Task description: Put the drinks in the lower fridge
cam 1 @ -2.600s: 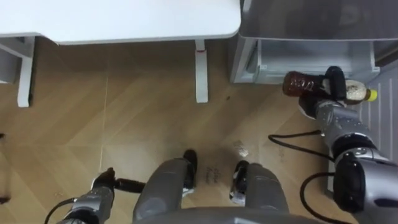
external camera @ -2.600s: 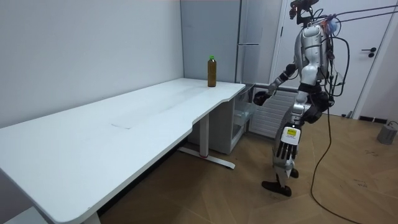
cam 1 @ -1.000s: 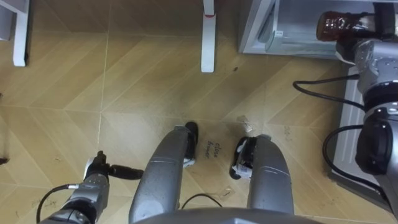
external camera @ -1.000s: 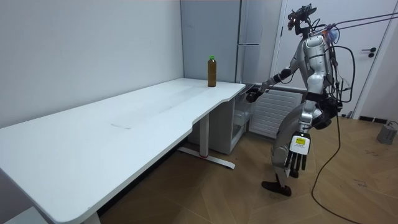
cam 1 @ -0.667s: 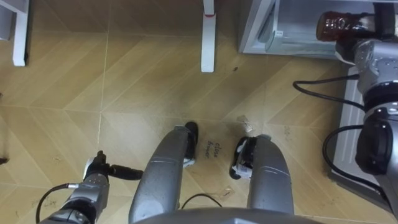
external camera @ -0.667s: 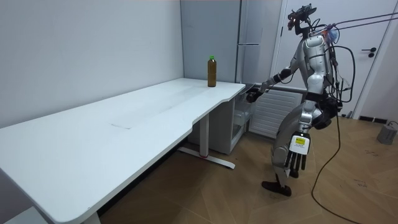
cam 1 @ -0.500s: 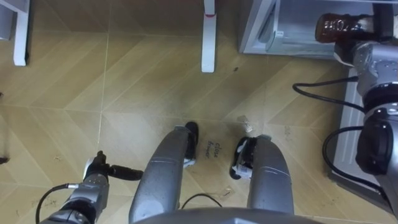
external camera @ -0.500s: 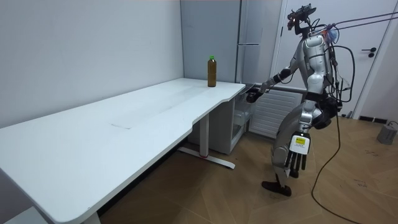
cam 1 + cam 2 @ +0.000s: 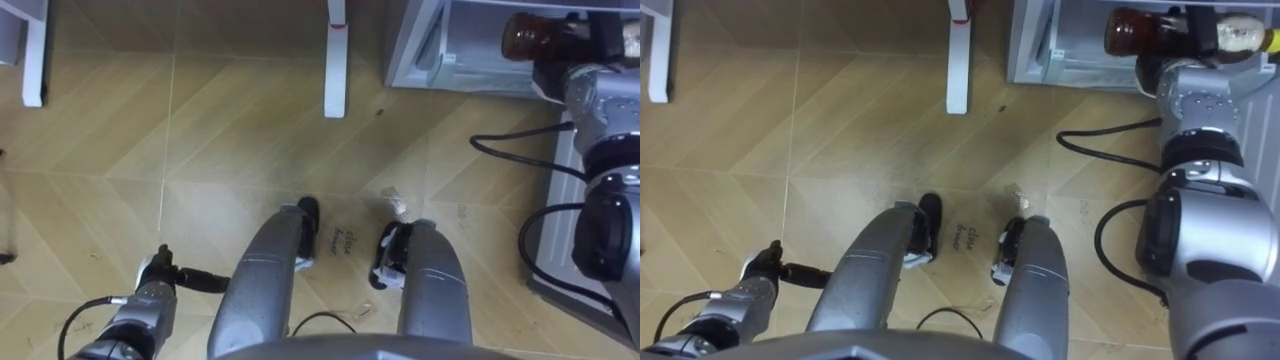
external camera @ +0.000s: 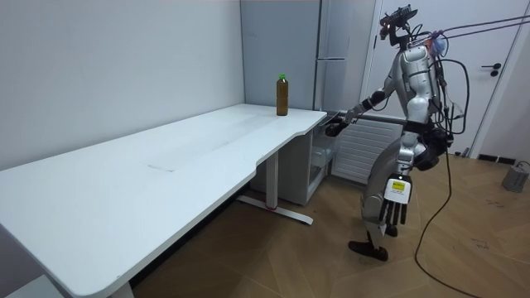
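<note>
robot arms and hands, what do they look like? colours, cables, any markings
Both arms are silver-grey metal shells in rounded segments; the right one has a bulky black joint housing. Black cables loop alongside each forearm. The right hand is black; the left hand has dark fingers and a small white-and-yellow tag at its back.

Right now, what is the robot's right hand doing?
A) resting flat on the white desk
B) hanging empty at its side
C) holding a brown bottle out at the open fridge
C: the right hand is curled round a brown bottle, held sideways in front of the open lower fridge.
</note>
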